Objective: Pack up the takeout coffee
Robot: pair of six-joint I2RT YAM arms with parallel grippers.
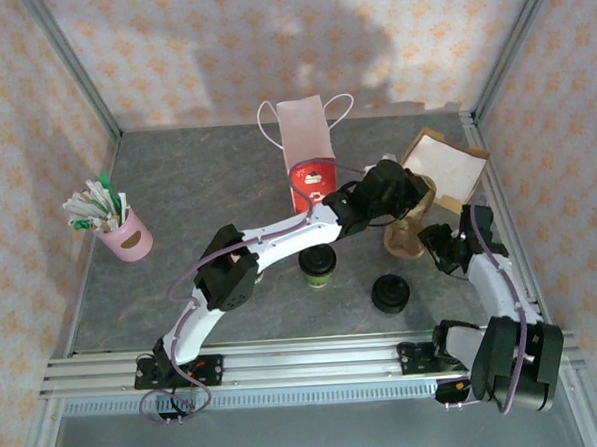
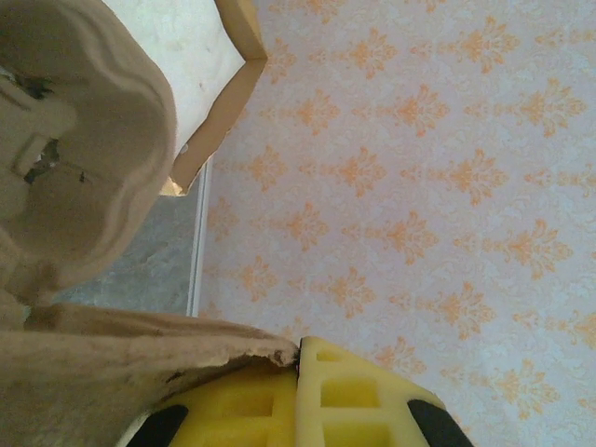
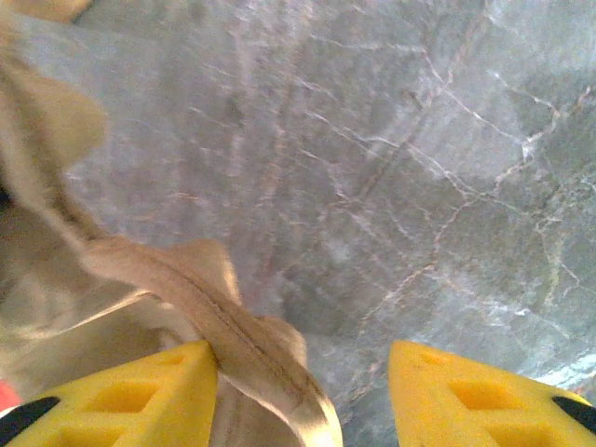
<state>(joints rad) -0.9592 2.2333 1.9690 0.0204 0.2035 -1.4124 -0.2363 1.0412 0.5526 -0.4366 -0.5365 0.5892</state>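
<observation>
takeout coffee (image 1: pixel 319 266): round black lid, olive paper wall. left gripper (image 2: pixel 300 361) clamps fibrous moulded pulp carrier (image 2: pixel 84 168); right gripper (image 3: pixel 301 363) jaws apart.

paper bag (image 1: pixel 304 131): one is standing.
lidded coffee cup (image 1: pixel 318 266): one is standing before it.
lid stack (image 1: pixel 390 294): one is lying front-right of it.
pulp carrier (image 1: pixel 407 230): one is tilting right of it.
cardboard box (image 1: pixel 446 166): one is lying right of it.
pink cup (image 1: pixel 127 237): one is standing well left of it.
</observation>
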